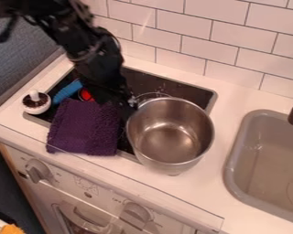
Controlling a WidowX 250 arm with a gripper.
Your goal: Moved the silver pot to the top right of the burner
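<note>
Yellow-orange stuff (12, 229) lay at the bottom left corner, and beyond it the oven front carried 2 knobs (137, 213). Next came the pot (170, 132), over the right part of the black burner (198, 92), its near side reaching across the front edge, above the white counter (241, 98). Its mouth faced up, toward the camera; whether its base stood on anything or hung a little clear, the view could not settle. As to progress, the right side looked won but the top did not: a dark strip of burner showed behind the pot, at the back right corner. By that reading, what was left was to shift the pot back into that corner, set it down level and let go. To its left the purple cloth (84, 128) lay over the burner's front edge, near enough to snag. Farther back, the gripper (132, 101) hung at the pot's far left rim, close by the thin wire handle (154, 95), and seemed to touch the rim. How far apart it stood, and whether it was clamped on the pot, could not be told.
</note>
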